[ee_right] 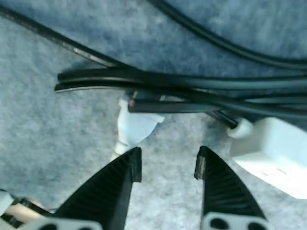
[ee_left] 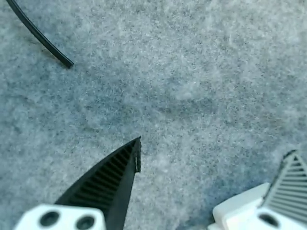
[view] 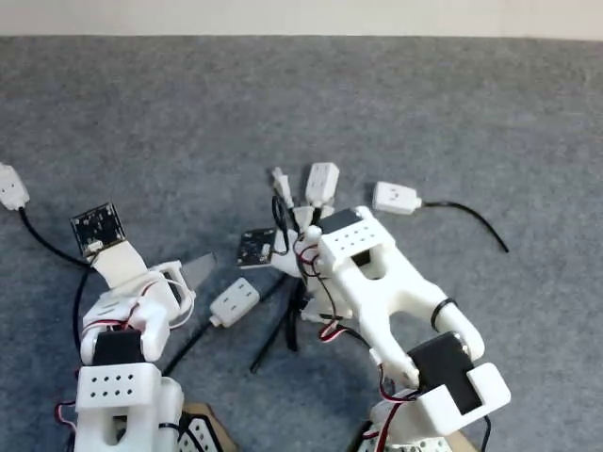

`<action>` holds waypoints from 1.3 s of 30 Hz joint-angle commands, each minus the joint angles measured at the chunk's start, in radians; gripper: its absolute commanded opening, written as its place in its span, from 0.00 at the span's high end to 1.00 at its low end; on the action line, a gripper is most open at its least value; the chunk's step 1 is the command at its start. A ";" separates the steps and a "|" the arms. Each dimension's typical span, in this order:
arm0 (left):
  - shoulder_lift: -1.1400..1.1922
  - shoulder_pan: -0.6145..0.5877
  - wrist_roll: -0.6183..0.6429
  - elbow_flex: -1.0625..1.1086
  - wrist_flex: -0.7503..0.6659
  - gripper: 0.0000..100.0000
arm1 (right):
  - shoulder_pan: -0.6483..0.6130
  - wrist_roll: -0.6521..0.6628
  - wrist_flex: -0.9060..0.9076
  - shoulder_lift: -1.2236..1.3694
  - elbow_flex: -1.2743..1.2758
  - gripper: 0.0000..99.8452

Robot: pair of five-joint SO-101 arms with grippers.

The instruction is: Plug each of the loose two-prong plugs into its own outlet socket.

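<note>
Grey felt table (view: 452, 113), four white socket blocks scattered over it, each on its own black cord (view: 474, 215).
- Far-left block (view: 11, 186) at the table's edge, well apart from the rest.
- Near block (view: 236, 301) between the two arms, long axis diagonal, cord trailing back toward the arms.
- Upper block (view: 322, 184) lying lengthwise away from the arms, cord end nearest them.
- Right-hand block (view: 396, 198) lying crosswise, cord leaving to the right.

Small white plug (ee_right: 133, 125) near the upper block, half buried under a bundle of black cords (ee_right: 192, 84). Long axis roughly in line with the right gripper's reach, narrow end toward the fingers. Prongs hidden, so facing not to be told.

Right gripper (ee_right: 168, 160) low over the felt, just short of that plug, fingers parted, nothing between them. Left gripper (ee_left: 216, 148) over bare felt, fingers spread wide, empty. One loose cord end (ee_left: 67, 63) well apart from it.

Progress, as a judgement: nothing mated so far. No plug seen seated in any block, though the socket faces too small to confirm. More than one plug picked out for certain, others possibly lost in the tangle. Whole job ahead: free a plug from the cords, grasp it, turn the prongs to a socket face, press home, then repeat for the rest.
</note>
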 commanded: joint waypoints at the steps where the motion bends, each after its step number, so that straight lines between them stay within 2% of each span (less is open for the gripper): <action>1: -0.002 -0.002 0.003 -0.002 -0.020 0.58 | -0.021 -0.044 0.061 -0.056 -0.028 0.81; 8: -0.002 -0.002 0.003 -0.002 -0.021 0.58 | -0.059 -0.265 0.174 -0.229 -0.071 0.81; 13: -0.002 -0.002 0.003 -0.002 -0.021 0.58 | -0.128 -0.377 0.179 -0.255 -0.021 0.81; 20: -0.002 -0.002 0.003 -0.001 -0.021 0.58 | -0.142 -0.379 -0.024 -0.173 0.147 0.81; 29: -0.002 -0.002 0.003 -0.001 -0.021 0.58 | -0.062 -0.330 -0.070 -0.056 0.131 0.81; 31: -0.002 -0.002 0.003 -0.001 -0.021 0.58 | -0.061 -0.330 -0.070 -0.038 0.131 0.85; 34: -0.002 -0.002 0.003 -0.001 -0.021 0.58 | -0.061 -0.330 -0.070 -0.036 0.125 1.00; 39: -0.002 -0.002 0.003 0.001 -0.021 0.58 | -0.053 -0.334 -0.061 -0.085 0.059 1.00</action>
